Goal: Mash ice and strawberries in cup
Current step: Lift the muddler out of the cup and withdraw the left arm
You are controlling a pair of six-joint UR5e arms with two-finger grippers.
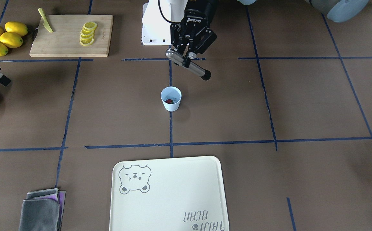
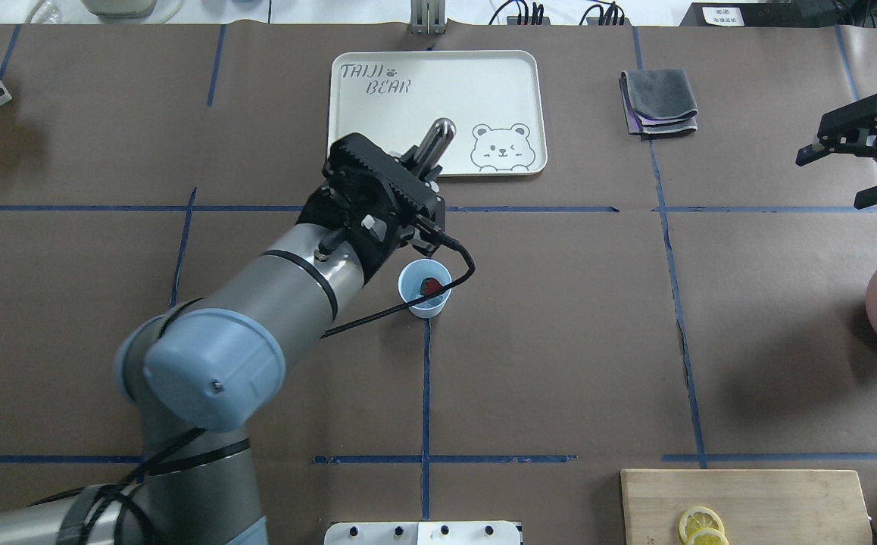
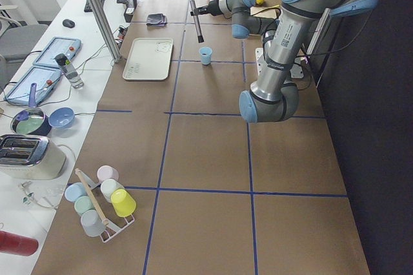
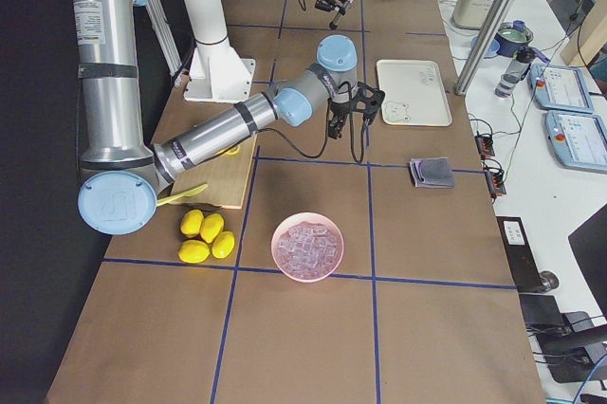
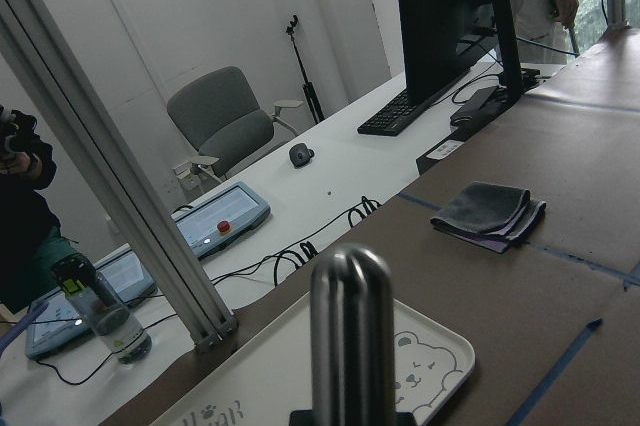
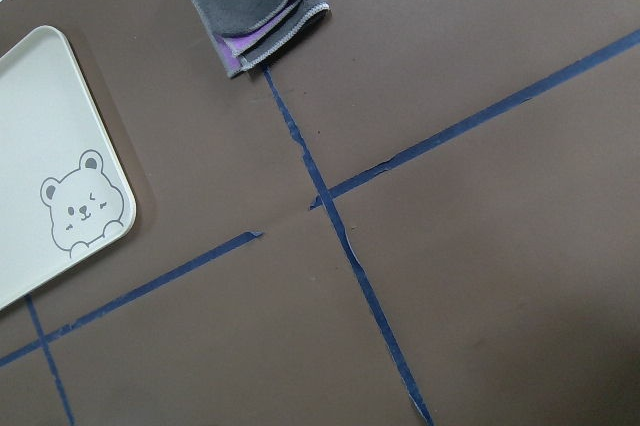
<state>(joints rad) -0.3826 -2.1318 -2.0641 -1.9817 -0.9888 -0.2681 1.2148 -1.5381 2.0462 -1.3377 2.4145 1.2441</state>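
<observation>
Left gripper [image 1: 186,55] clamped on a steel masher [image 1: 189,65], held tilted in the air near the cup [image 1: 172,106], not touching it. Cup upright at table centre, strawberry [image 1: 169,101] inside. Right gripper [image 2: 831,182] jaws apart, empty, near the pink bowl [image 4: 281,257] of ice [image 4: 308,245] at the right.

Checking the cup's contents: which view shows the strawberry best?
Exterior front-facing: the strawberry sits unobstructed in the cup. Overhead shows it beside a crossing cable. Exterior left shows only the cup; other views, neither.
</observation>
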